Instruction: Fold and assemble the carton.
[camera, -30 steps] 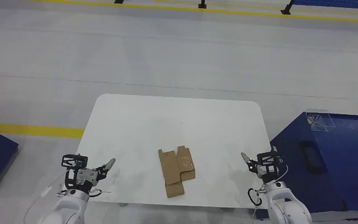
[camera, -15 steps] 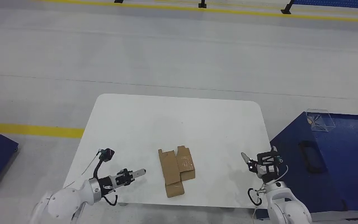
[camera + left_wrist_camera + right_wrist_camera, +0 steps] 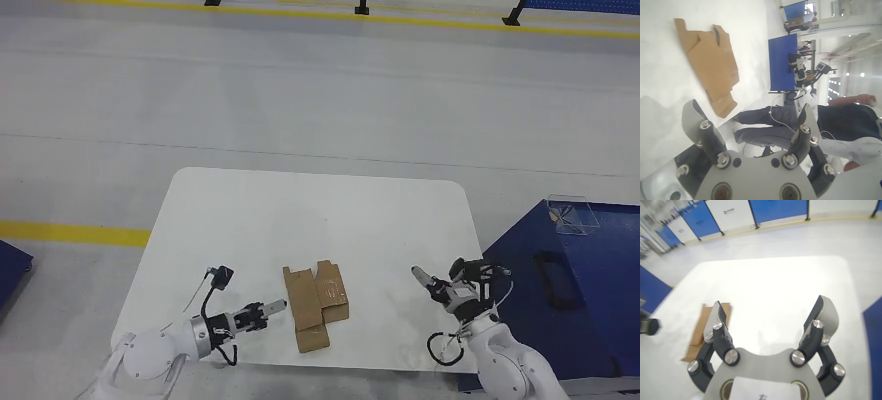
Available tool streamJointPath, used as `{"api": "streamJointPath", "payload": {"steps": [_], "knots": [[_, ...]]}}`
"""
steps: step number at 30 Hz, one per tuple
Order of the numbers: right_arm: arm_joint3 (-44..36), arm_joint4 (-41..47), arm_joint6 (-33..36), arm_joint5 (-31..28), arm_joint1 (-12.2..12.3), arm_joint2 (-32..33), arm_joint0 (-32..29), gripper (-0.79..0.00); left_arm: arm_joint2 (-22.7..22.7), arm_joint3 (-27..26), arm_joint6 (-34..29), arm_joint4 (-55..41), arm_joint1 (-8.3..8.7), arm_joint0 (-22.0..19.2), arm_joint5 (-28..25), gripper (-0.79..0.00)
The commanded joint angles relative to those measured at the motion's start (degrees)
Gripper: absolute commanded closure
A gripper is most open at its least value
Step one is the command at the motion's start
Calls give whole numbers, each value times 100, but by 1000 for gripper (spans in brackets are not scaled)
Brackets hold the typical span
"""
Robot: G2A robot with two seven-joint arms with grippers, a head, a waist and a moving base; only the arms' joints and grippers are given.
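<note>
A flat, unfolded brown carton lies on the white table near its front edge. It is seen up close in the left wrist view and partly behind a finger in the right wrist view. My left gripper hovers low just left of the carton, open with nothing between its fingers. My right gripper stands open and empty over the table's front right part, well apart from the carton.
A blue cabinet with a small clear box on it stands right of the table. A person in dark clothes stands beyond the table's front edge in the left wrist view. Bare table surface lies behind the carton.
My left arm has swung in from the table's front left corner toward the carton's left side. My right gripper has shifted left over the table.
</note>
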Motion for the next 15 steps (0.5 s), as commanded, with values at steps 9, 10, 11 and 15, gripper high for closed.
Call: {"api": "streamJointPath", "payload": {"steps": [9, 10, 11, 15], "knots": [[2057, 4035, 3372, 74, -29, -602, 1797, -785, 919, 1172, 514, 34, -167, -794, 120, -785], [2265, 4136, 3530, 24, -40, -709, 1950, -785, 967, 1233, 542, 79, -175, -848, 135, -785], [2472, 4183, 3672, -46, -52, -831, 2080, -785, 1014, 1305, 596, 100, -185, -884, 155, -785], [3165, 4277, 3861, -268, -115, -1248, 2516, -785, 1184, 1512, 692, 93, -223, -1017, 142, -754]]}}
